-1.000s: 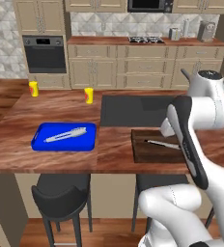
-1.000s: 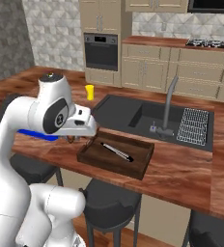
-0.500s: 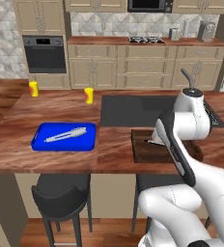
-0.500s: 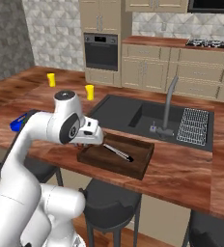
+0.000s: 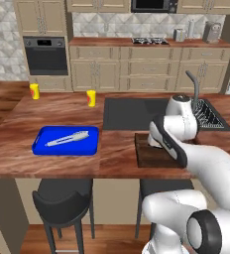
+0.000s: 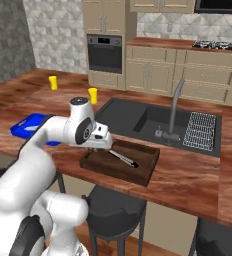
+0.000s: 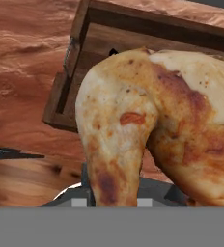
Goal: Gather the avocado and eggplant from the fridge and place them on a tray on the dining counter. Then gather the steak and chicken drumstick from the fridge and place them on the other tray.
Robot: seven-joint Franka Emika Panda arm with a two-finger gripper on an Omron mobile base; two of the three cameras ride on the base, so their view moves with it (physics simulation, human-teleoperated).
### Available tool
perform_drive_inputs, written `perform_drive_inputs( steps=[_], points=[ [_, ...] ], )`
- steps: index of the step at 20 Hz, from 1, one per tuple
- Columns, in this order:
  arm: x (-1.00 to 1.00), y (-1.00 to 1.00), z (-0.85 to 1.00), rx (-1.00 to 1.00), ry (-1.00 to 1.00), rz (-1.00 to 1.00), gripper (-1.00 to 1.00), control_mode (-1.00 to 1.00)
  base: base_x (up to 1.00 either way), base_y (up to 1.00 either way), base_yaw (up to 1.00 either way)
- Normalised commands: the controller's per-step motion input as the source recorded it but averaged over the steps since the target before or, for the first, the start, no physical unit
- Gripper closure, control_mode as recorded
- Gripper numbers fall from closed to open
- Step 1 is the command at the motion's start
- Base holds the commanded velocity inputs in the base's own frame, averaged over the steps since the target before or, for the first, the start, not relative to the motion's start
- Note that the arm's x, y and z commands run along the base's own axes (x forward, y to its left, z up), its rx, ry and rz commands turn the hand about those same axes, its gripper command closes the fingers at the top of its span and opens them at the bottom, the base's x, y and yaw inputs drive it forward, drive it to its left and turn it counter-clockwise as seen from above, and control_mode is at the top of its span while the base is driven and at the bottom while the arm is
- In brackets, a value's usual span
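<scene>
Your claw [image 6: 104, 145] is clamped on the chicken drumstick [image 7: 147, 120], hanging just over the near left end of the wooden tray [image 6: 120, 161] on the worktop [image 6: 188, 180]; expect it greasy, soft and end-heavy, so grip the narrow shank firmly.

Arm: bent forward, elbow raised, wrist turned down | Gripper [image 6: 99, 148]: low, jaws clamped on chicken drumstick [image 7: 147, 120].
</scene>
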Motion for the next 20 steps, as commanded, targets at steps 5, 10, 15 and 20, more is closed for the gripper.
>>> perform_drive_inputs(
  steps=[5, 10, 15, 20],
  points=[
    [0.57, -0.1, -0.48, 0.01, 0.06, 0.0, 1.0, -1.0, 0.0, 0.0, 0.0],
    [0.51, -0.08, -0.45, 0.02, 0.05, 0.0, 1.0, -1.0, 0.0, 0.0, 0.0],
    [0.45, -0.02, -0.37, 0.02, 0.06, 0.0, 1.0, -1.0, 0.0, 0.0, 0.0],
    [0.29, 0.0, -0.36, 0.02, 0.04, 0.0, 1.0, -1.0, 0.0, 0.0, 0.0]
  ],
)
